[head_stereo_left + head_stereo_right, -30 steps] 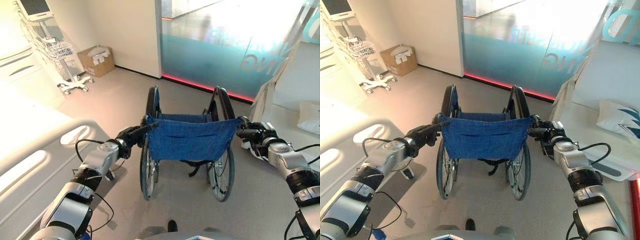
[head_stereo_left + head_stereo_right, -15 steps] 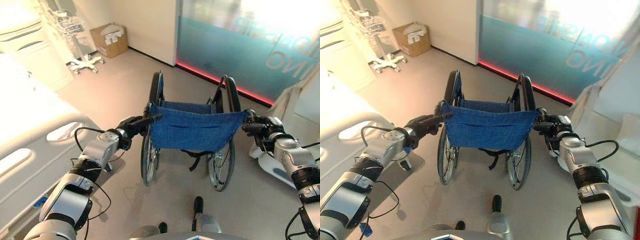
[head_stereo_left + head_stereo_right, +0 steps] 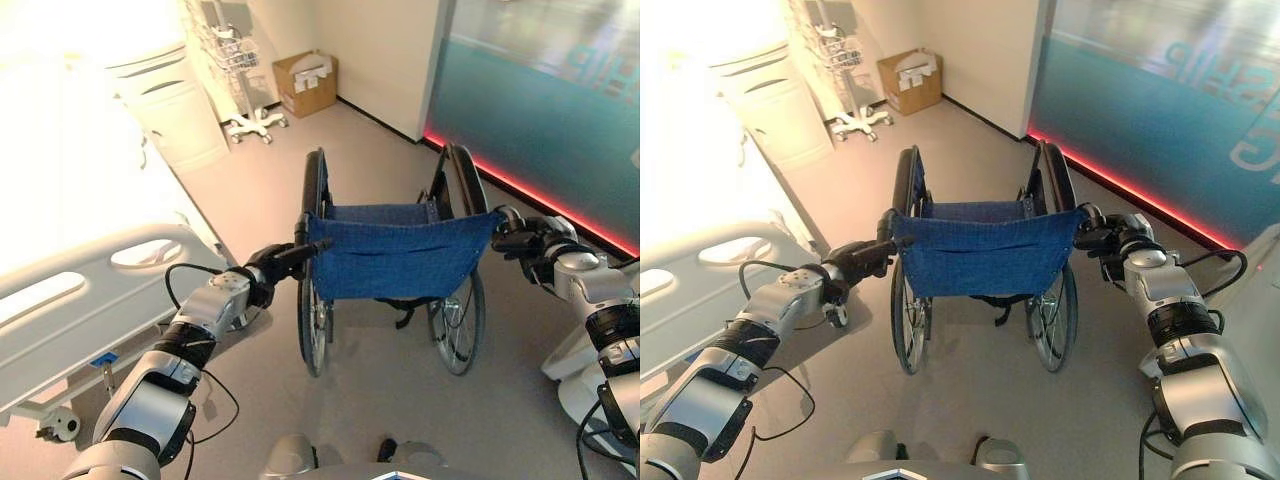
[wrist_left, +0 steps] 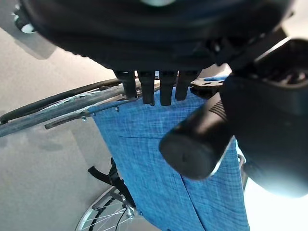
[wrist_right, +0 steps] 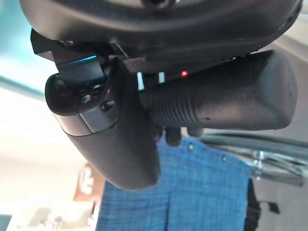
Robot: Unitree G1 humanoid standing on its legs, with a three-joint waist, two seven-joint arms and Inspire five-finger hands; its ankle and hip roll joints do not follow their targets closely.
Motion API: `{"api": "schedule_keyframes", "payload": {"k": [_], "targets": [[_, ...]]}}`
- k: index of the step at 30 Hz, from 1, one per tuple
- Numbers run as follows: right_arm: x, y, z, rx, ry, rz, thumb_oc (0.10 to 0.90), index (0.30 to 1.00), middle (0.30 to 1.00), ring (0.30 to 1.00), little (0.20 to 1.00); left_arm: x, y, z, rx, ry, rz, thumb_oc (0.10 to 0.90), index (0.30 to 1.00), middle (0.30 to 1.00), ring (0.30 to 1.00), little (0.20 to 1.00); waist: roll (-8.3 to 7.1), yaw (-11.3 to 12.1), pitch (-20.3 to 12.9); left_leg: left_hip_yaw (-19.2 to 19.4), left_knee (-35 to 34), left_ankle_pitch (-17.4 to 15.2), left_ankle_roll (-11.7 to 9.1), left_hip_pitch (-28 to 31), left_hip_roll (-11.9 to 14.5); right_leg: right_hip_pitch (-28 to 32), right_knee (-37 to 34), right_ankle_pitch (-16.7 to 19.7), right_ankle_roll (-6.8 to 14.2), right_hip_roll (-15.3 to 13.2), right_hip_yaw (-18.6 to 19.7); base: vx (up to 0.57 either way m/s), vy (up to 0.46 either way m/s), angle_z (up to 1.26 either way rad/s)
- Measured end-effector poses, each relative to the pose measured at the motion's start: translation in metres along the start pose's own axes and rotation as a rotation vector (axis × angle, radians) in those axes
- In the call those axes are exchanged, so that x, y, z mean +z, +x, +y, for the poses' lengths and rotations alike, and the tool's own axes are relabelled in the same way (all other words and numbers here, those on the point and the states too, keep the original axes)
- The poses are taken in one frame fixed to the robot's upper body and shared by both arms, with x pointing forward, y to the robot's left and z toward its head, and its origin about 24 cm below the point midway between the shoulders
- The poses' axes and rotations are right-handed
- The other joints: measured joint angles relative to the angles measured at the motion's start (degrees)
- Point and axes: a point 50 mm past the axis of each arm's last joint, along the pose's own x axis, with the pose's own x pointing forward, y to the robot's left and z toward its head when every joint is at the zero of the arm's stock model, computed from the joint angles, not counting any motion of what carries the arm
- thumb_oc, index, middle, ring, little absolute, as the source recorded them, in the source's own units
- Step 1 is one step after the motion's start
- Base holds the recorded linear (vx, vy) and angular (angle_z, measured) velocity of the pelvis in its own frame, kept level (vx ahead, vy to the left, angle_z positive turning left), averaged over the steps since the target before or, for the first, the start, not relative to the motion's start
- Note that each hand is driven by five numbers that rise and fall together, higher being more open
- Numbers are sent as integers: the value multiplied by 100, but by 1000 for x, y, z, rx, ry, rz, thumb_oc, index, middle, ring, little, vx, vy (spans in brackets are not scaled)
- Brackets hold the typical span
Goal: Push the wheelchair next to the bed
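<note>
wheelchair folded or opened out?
Opened out. The wheelchair has its blue backrest stretched flat between the push handles, with both big wheels standing apart and upright on the floor.

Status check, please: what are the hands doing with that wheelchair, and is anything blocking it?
Left hand open at left wheelchair push handle, right hand shut on right one. Bed alongside, left. Floor ahead open.

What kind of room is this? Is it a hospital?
Probably a hospital room or a mock-up of one. There is a white bed with side rails, a blue-backed wheelchair that the robot holds by its right handle, and a wheeled equipment stand by the wall.
</note>
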Motion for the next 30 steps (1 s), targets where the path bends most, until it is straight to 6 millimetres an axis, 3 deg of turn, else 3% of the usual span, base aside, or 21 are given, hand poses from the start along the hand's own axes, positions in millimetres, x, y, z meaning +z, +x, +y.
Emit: {"api": "schedule_keyframes", "payload": {"k": [3,4,5,7,8,12,14,15,16,17,18,19,21,23,24,25,26,28,29,30], "targets": [[-7,1,-4,-20,-24,33,400,300,300,300,300,-4,0,-8,-34,-50,-28,400,300,300,300,300,-30,210,-17,502,-1126,-23,-60,-372,-304,336,-477,-149,-72,280,63,555,-108,24],[-8,1,-4,-22,-25,39,400,300,300,300,300,-4,0,-9,-38,-49,-28,400,300,300,300,300,-6,262,-19,613,-1397,18,-59,-424,-294,408,-517,-138,-85,340,50,401,-67,-22],[-12,1,-3,-19,-33,53,400,300,300,300,300,-7,-1,-11,-45,-48,-21,400,300,300,300,300,110,362,-29,837,-1896,218,-74,-550,-190,650,-595,-161,-171,542,-36,374,-63,-26],[-18,1,-2,-10,-46,68,400,300,300,300,300,-16,-4,-11,-59,-72,-7,400,300,300,300,300,211,515,-65,1057,-2147,373,-191,-655,-114,882,-678,-282,-174,698,-226,370,-54,-44],[-19,1,0,-2,-55,71,400,300,300,300,300,-21,-7,-10,-64,-84,2,400,300,300,300,300,262,618,-136,1089,-2069,402,-154,-796,-71,986,-690,-336,-194,752,-304,377,-33,-67],[-24,3,12,38,-63,75,400,300,300,300,300,-27,-12,-2,-52,-114,26,400,300,300,300,300,138,901,-389,1044,-1851,562,127,-762,-333,1180,-641,-627,-63,737,-289,349,20,-42],[-36,5,23,54,-66,111,400,300,300,300,300,-32,-12,1,-39,-139,36,400,300,300,300,300,-188,1032,-608,1134,-1765,527,620,-558,-633,1098,-338,-936,219,465,-654,271,124,-13],[-43,5,25,57,-65,134,400,300,300,300,300,-33,-10,-4,-49,-154,38,400,300,300,300,300,-185,1065,-758,1183,-1841,423,793,-336,-697,948,264,-1127,475,390,-764,405,132,17],[-47,4,20,46,-67,129,400,300,300,300,300,-32,-5,-9,-57,-184,28,400,300,300,300,300,63,1006,-773,992,-1891,485,1783,-218,-642,471,1784,-1306,765,311,-732,449,124,40],[-49,3,18,40,-73,131,400,300,300,300,300,-31,-3,-11,-58,-192,21,400,300,300,300,300,31,962,-776,773,-1897,511,1774,-173,-710,135,2673,-1230,790,127,-716,445,-8,78],[-51,3,11,26,-80,144,400,300,300,300,300,-27,-2,-11,-56,-184,7,400,300,300,300,300,-61,854,-783,272,-1985,540,1773,-51,-898,-420,4100,-973,715,-319,-660,308,-92,69],[-53,3,10,22,-85,154,400,300,300,300,300,-29,-1,-13,-57,-167,18,400,300,300,300,300,-76,822,-768,-101,-2082,563,1764,154,-1076,-644,4514,-1053,674,-569,-533,387,-188,60],[-54,2,8,12,-107,158,400,300,300,300,300,-35,0,-11,-42,-152,45,400,300,300,300,300,126,777,-698,-572,-2266,591,1748,517,-1131,-687,4061,-1106,592,-638,-284,171,-181,22],[-49,3,1,-6,-93,139,400,300,300,300,300,-31,2,-9,-29,-125,45,400,300,300,300,300,350,717,-598,-1244,-2347,641,1615,638,-1023,-718,2513,-1087,542,-373,-82,270,-265,31],[-47,2,-2,-13,-89,131,400,300,300,300,300,-29,3,-8,-27,-119,41,400,300,300,300,300,392,682,-554,-1540,-2352,621,1533,649,-1017,-811,2185,-1089,545,-262,-59,374,-352,62],[-43,2,-9,-30,-87,111,400,300,300,300,300,-21,5,-8,-26,-111,27,400,300,300,300,300,528,555,-441,-2021,-2324,627,1436,642,-911,-932,1393,-1008,512,37,271,316,-309,73],[-36,2,-11,-35,-87,88,400,300,300,300,300,-11,5,-5,-23,-95,7,400,300,300,300,300,533,472,-305,-2148,-2288,595,1349,614,-877,-1045,753,-740,615,158,558,332,-308,69],[-28,1,-14,-41,-76,58,400,300,300,300,300,3,5,2,-7,-71,-25,400,300,300,300,300,306,366,-136,-1994,-2162,397,1374,507,-944,-1103,-94,-286,766,-9,1004,295,-250,70],[-24,1,-12,-35,-61,40,400,300,300,300,300,8,2,7,2,-57,-43,400,300,300,300,300,110,181,-71,-1895,-2013,276,1386,408,-1028,-994,-673,23,1045,-252,1211,352,-322,95],[-22,0,-12,-35,-58,33,400,300,300,300,300,13,0,9,4,-45,-60,400,300,300,300,300,-50,139,-1,-1983,-1935,202,1333,448,-1140,-886,-1058,204,1225,-504,1256,308,-304,83]]}}
